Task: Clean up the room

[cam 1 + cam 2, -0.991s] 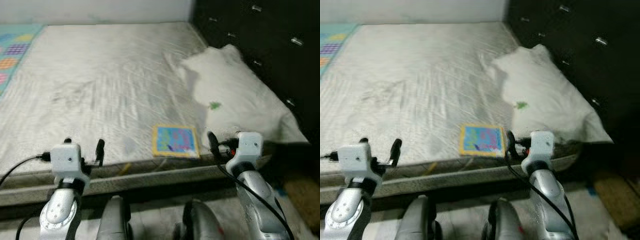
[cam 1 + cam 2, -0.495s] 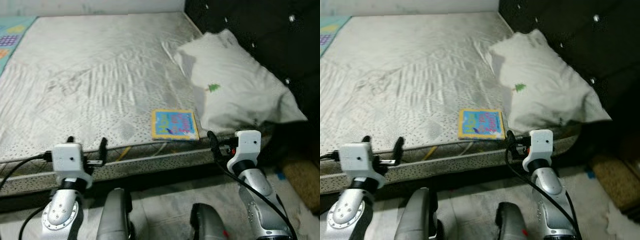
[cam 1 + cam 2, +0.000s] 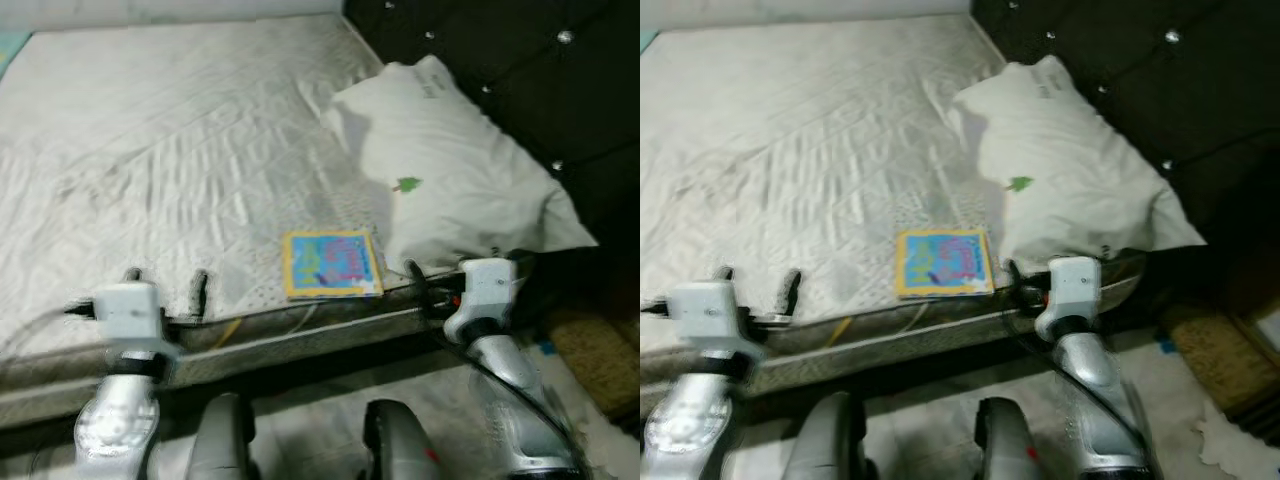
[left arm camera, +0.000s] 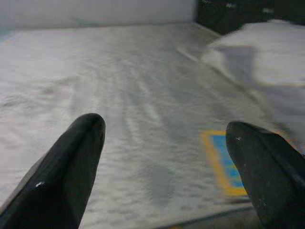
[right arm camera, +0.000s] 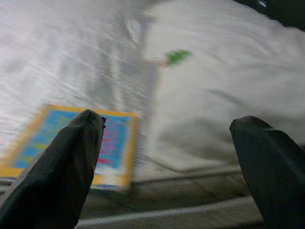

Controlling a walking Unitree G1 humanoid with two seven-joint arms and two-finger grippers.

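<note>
A colourful book [image 3: 330,264] with a yellow border lies flat on the grey mattress [image 3: 160,150], close to its front edge. A white pillow [image 3: 450,180] with a small green mark lies just right of the book. My left gripper [image 3: 166,283] hovers open at the mattress edge, well to the book's left. My right gripper [image 3: 450,280] is open at the edge, just right of the book and below the pillow. The right wrist view has the book [image 5: 114,143] and pillow [image 5: 224,95] between its fingertips [image 5: 62,167]. Nothing is held.
A dark tufted headboard [image 3: 520,70] rises behind the pillow on the right. A brown mat [image 3: 590,350] lies on the floor at the bed's right end. My own legs [image 3: 230,440] stand on the pale floor in front of the bed frame.
The camera has swung right and nearer the bed, so the patterned mat at far left has almost left the picture. Both grippers stay open at the mattress edge; the book has not moved.
</note>
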